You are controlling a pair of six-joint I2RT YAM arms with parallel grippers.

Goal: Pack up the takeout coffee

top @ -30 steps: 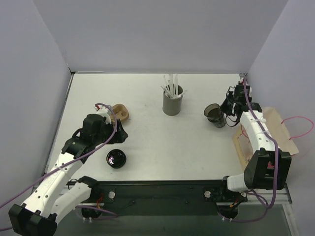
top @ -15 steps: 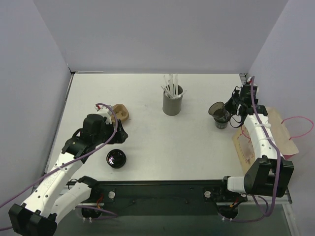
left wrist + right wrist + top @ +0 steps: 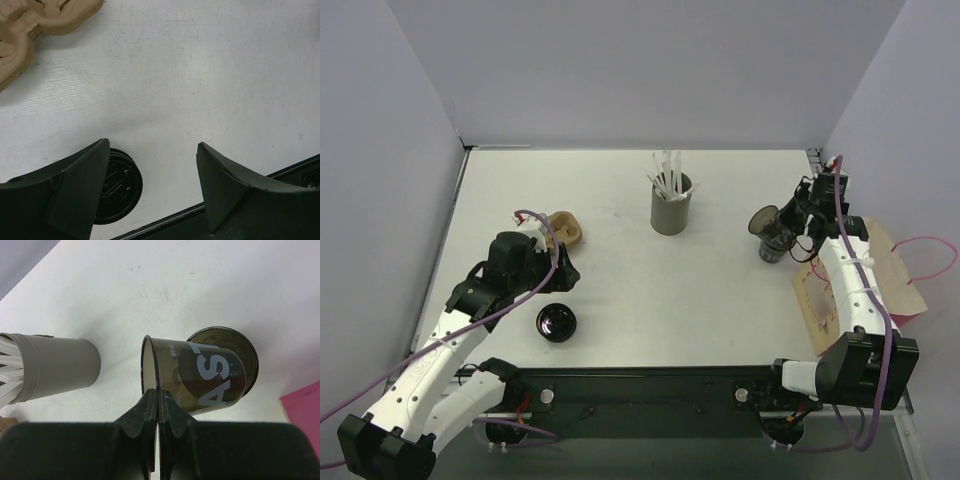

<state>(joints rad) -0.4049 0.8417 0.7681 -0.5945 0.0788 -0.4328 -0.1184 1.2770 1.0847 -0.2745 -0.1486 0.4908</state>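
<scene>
The takeout coffee is clamped at its rim by the right gripper, not yet packed; the left gripper is spread apart.

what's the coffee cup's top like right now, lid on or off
Off. The cup has a bare mouth, the right gripper pinches its rim, and a black lid lies apart on the table.

White table: grey straw holder back centre; cardboard carrier, black lid left; paper bag right edge.
</scene>
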